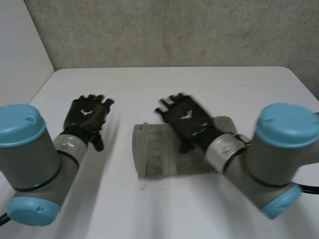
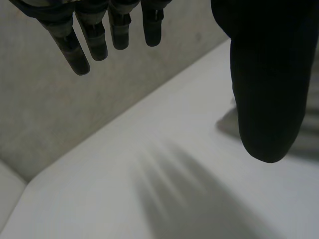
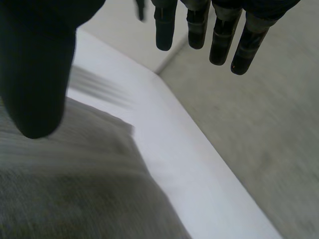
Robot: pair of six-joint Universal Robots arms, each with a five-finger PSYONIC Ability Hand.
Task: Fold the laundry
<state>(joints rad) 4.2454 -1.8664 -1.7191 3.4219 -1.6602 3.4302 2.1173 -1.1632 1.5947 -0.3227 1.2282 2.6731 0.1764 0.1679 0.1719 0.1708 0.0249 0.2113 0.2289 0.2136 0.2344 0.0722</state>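
Observation:
A grey folded cloth (image 1: 159,152) lies on the white table (image 1: 164,89), in the middle near the front. My right hand (image 1: 187,119) hovers over the cloth's far right part, fingers straight and spread, holding nothing. In the right wrist view the cloth (image 3: 75,189) lies below the palm, with the thumb (image 3: 35,74) and the fingers (image 3: 219,35) well apart. My left hand (image 1: 87,115) hangs above bare table to the left of the cloth, open and empty. In the left wrist view its fingers (image 2: 94,35) and thumb (image 2: 269,84) are spread over the table, and an edge of the cloth (image 2: 234,122) peeks out beside the thumb.
A grey wall (image 1: 169,30) runs behind the table's far edge. A pale wall (image 1: 20,55) stands at the left. The table's right far corner (image 1: 286,72) is rounded.

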